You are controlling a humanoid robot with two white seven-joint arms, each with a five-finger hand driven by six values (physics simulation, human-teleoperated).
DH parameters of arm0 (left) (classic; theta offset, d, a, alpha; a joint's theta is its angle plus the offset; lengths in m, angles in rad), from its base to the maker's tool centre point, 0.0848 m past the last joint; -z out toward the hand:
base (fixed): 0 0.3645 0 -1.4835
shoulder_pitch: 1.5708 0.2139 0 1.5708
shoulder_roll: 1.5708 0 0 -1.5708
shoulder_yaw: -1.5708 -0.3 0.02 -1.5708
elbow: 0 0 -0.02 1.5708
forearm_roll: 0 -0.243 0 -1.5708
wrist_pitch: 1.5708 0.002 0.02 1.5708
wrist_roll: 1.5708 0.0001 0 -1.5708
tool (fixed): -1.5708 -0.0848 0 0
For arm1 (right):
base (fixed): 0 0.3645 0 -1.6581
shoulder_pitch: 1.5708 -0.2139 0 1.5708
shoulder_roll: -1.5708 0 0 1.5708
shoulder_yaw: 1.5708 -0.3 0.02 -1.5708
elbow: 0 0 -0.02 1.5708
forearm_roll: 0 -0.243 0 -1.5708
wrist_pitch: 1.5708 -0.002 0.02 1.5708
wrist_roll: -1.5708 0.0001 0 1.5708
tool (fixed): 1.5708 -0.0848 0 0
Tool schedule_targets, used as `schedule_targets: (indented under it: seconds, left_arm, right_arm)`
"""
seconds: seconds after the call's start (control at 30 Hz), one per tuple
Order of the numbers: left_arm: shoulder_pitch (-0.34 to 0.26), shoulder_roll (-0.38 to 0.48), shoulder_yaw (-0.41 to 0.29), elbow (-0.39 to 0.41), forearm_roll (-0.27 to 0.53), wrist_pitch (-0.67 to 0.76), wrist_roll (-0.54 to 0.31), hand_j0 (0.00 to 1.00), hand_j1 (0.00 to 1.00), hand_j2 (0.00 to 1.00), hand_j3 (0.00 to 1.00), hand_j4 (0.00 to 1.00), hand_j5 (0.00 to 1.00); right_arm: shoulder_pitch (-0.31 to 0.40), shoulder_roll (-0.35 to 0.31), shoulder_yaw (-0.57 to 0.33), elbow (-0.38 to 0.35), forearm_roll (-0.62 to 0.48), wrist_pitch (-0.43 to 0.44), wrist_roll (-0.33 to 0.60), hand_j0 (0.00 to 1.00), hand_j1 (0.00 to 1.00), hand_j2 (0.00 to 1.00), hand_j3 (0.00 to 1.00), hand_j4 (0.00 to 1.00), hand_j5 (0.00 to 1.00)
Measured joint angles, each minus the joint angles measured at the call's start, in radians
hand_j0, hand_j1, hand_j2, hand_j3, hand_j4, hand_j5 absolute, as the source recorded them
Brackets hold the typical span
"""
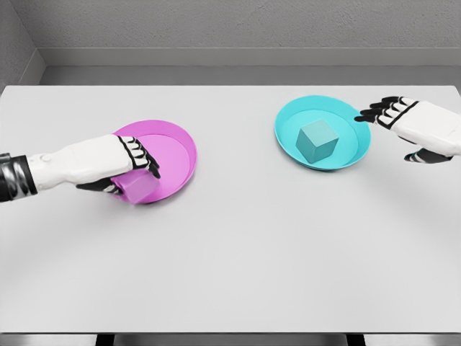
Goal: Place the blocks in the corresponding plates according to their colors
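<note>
A broad white table point(238, 259) is filling most of the head view, with a grey wall running behind its far edge and dark supports just showing under its near edge. Two shallow plates are sitting on it well apart, with bare tabletop lying between them. The pink plate point(176, 148) is lying left of centre, and the left hand point(122, 167) is reaching over its near left rim, its white arm coming in from the left edge. That hand's dark fingers point(142, 156) are curling over the top of the pink block point(138, 187), with the thumb tucking beneath on the near side, so the hand is gripping the block and covering most of it. The block is sitting at the plate's near left edge; whether it is resting on the plate or being held just above it cannot be told. The cyan plate point(288, 121) is lying right of centre, with the cyan block point(318, 140) sitting inside it, near its middle, untouched. The right hand point(403, 119) is hovering just beside that plate's right rim, its fingers stretching out loosely toward the rim and holding nothing. No lettering, label or brand mark is showing on anything visible.
</note>
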Motion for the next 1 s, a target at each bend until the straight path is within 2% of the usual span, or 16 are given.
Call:
schedule_targets:
  seconds: [0.3,0.53,0.6,0.63,1.0]
  left_arm:
    - [-0.041,-0.05,-0.009,0.084,-0.006,0.0,-0.011,0.66,0.66,0.66,0.66,0.66,0.66]
    - [-0.087,-0.074,-0.01,0.155,-0.006,0.0,-0.013,0.72,0.72,0.72,0.72,0.72,0.72]
    - [-0.09,-0.082,-0.01,0.178,-0.006,0.0,-0.013,0.84,0.84,0.84,0.84,0.84,0.84]
    - [-0.09,-0.087,-0.01,0.185,-0.006,0.0,-0.013,1.0,1.0,1.0,1.0,1.0,1.0]
    - [-0.11,-0.104,-0.014,0.205,0.005,0.0,-0.006,1.0,1.0,1.0,1.0,1.0,1.0]
  right_arm:
    - [0.015,0.005,-0.039,0.001,0.0,0.0,0.001,1.0,1.0,1.0,1.0,1.0,1.0]
    - [0.015,0.006,-0.043,0.003,0.0,0.0,0.002,1.0,1.0,1.0,1.0,1.0,1.0]
    - [0.015,0.006,-0.044,0.004,0.0,0.0,0.002,1.0,1.0,1.0,1.0,1.0,1.0]
    - [0.015,0.006,-0.045,0.005,0.0,0.0,0.002,1.0,1.0,1.0,1.0,1.0,1.0]
    - [0.029,0.004,-0.046,0.009,0.0,0.0,0.002,1.0,1.0,1.0,1.0,1.0,1.0]
